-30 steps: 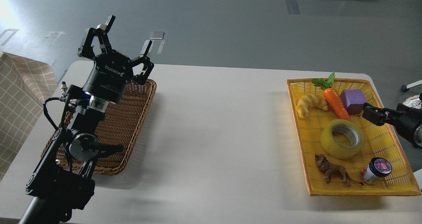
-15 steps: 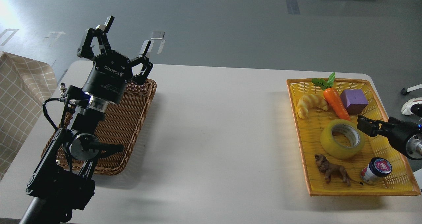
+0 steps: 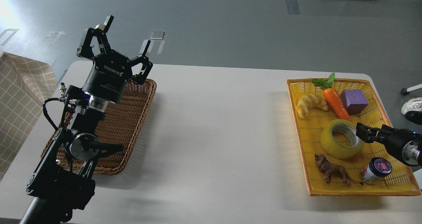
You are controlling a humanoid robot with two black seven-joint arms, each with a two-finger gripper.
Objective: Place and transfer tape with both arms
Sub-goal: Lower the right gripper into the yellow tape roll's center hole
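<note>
Lying flat mid-way in the yellow tray (image 3: pixel 400 187) at right, the tape (image 3: pixel 342 139), right gripper (image 3: pixel 362 132) at its right rim, finger spread unclear, croissant (image 3: pixel 309 103), carrot (image 3: pixel 335 102), purple block (image 3: pixel 353 100) beyond, lion (image 3: pixel 331 170), jar (image 3: pixel 376 170) nearer, left gripper (image 3: pixel 127 34) fingers spread wide, holding nothing, above the brown wicker basket (image 3: pixel 127 125) at left.

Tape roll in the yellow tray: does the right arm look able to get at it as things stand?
Probably yes. The right end effector is already at the tape roll's right edge, nothing between them. The carrot and lion figure lie clear of that side.
</note>
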